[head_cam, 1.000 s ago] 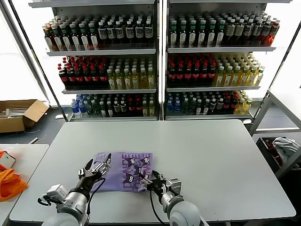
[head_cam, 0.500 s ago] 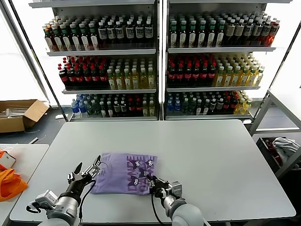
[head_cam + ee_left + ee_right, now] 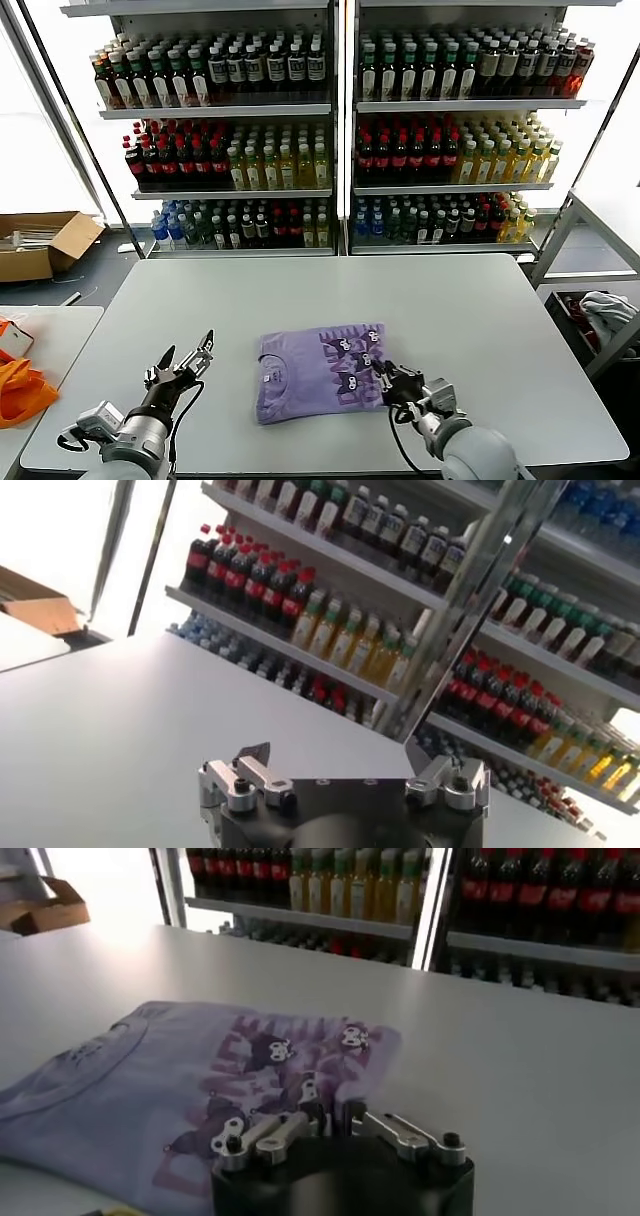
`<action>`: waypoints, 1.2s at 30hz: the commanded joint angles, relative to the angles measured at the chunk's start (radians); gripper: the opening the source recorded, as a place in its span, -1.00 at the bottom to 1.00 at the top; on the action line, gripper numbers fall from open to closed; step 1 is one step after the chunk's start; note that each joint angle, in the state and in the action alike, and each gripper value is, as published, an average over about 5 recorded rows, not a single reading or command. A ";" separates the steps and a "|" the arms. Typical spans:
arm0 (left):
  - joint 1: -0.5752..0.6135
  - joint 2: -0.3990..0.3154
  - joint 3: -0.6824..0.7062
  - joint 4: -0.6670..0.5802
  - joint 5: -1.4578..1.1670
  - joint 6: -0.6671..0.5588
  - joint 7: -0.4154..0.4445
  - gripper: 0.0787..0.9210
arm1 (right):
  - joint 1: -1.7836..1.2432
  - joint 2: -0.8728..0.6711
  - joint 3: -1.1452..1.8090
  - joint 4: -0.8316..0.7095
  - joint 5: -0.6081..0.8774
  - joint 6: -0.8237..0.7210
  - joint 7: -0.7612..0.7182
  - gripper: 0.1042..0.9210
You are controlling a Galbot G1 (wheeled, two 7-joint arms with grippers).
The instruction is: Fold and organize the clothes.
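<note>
1. The lavender T-shirt lies folded into a compact rectangle on the grey table, near the table's front edge and roughly midway along it.
2. Its dark printed graphic faces up on the half nearer the right gripper; the neckline with a small label sits on the half towards the left gripper.
3. The right gripper is at the T-shirt's right edge, low over the table. In the right wrist view its fingers stand close together over the printed cloth, just starting to open.
4. The left gripper hangs over bare table, well apart from the T-shirt's left side, fingers spread wide and holding nothing. The left wrist view shows its two fingertips standing apart with the table and shelves of bottles beyond.
5. Behind the table, shelves of bottles fill the background.
6. To the left of the table a cardboard box sits on the floor, and an orange fabric item rests on a neighbouring surface.
</note>
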 commanded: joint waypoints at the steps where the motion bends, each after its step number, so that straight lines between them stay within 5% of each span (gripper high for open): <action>1: -0.009 0.002 0.026 0.005 0.003 0.012 -0.008 0.77 | -0.209 -0.057 0.216 0.106 -0.112 0.028 -0.034 -0.55; 10: 0.002 0.024 0.010 -0.022 -0.012 0.012 -0.009 0.77 | -0.087 0.081 0.060 0.125 -0.169 0.087 0.005 0.07; 19: 0.009 0.033 0.007 -0.020 -0.006 0.012 -0.006 0.77 | 0.129 0.308 -0.269 -0.131 -0.146 0.042 0.102 0.68; 22: 0.018 0.041 -0.001 -0.021 -0.006 0.011 -0.002 0.77 | 0.174 0.346 -0.286 -0.189 -0.096 -0.019 0.159 0.75; 29: 0.026 0.034 -0.008 -0.017 -0.010 0.007 0.004 0.77 | 0.178 0.335 -0.289 -0.275 -0.262 -0.029 0.182 0.76; 36: 0.026 0.034 0.001 -0.019 -0.007 0.007 0.009 0.77 | 0.138 0.292 -0.255 -0.173 -0.195 -0.024 0.183 0.76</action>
